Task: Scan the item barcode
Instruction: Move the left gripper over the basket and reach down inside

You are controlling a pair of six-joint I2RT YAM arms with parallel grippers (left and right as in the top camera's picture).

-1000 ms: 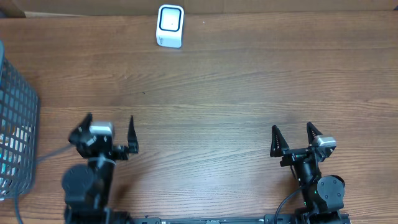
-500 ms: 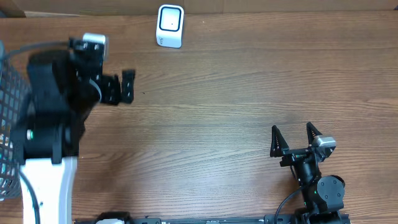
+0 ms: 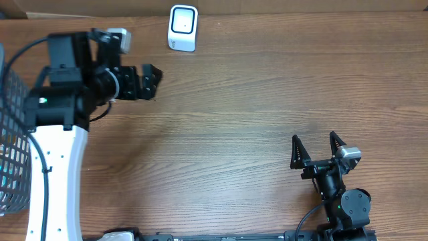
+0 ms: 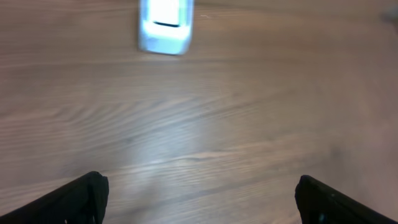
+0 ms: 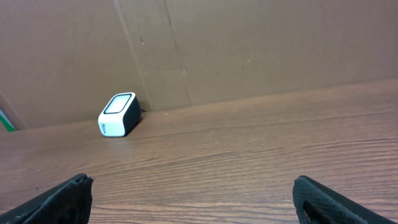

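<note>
Showing the white scanner (image 3: 182,27) standing at the far edge of the worktop (image 3: 234,114). Blurring it at the top of the left wrist view (image 4: 165,28), and catching it sharply from the right wrist against a cardboard wall (image 5: 249,43). Leaving pale and teal patches (image 3: 10,161) behind the wire basket (image 3: 17,114) mesh, cut off at the left edge and too hidden for naming. Holding the left fingers (image 3: 148,80) wide apart and empty near the scanner, edge-on from overhead. Holding the right fingers (image 3: 295,152) apart and empty, well away.
</note>
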